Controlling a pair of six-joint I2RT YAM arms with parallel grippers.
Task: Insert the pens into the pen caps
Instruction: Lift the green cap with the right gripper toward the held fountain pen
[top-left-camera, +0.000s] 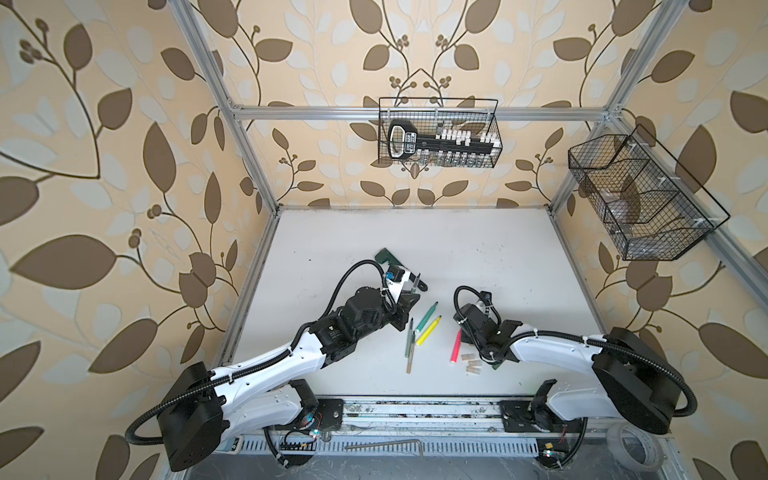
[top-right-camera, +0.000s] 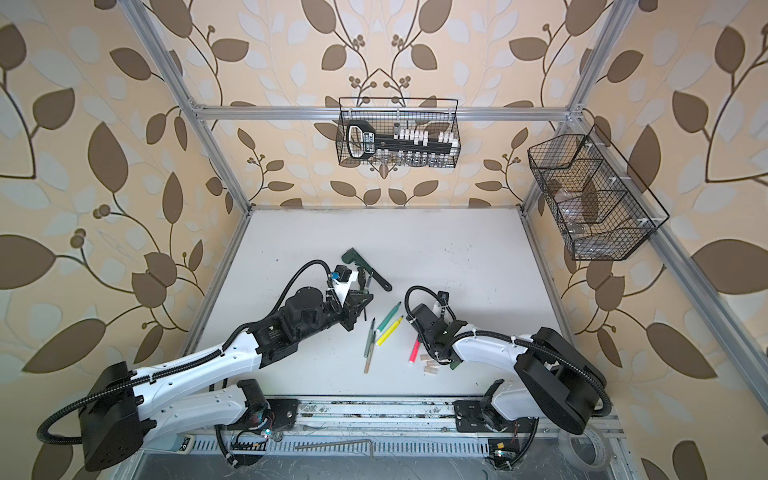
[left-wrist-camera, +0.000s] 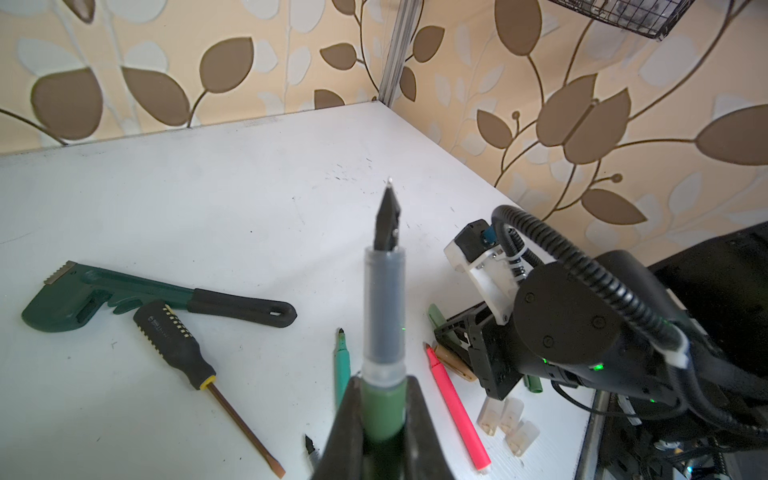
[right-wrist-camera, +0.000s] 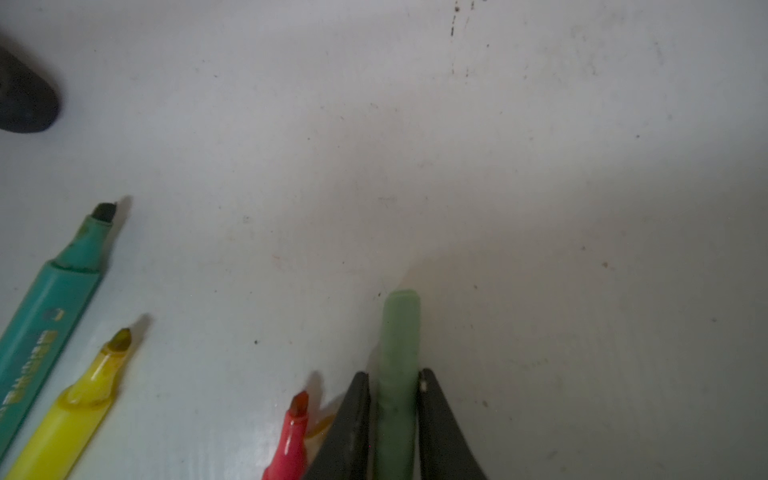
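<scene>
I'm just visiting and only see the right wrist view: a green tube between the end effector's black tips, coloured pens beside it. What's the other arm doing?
Observer: The left end effector is shut on a dark green pen, its nib bare.
Operator: Any caps lying about?
Observer: Three pale caps lie close together beside the neon pink pen.
Operator: Only pens, then?
Observer: No: a wrench and a screwdriver lie on the table too.
</scene>
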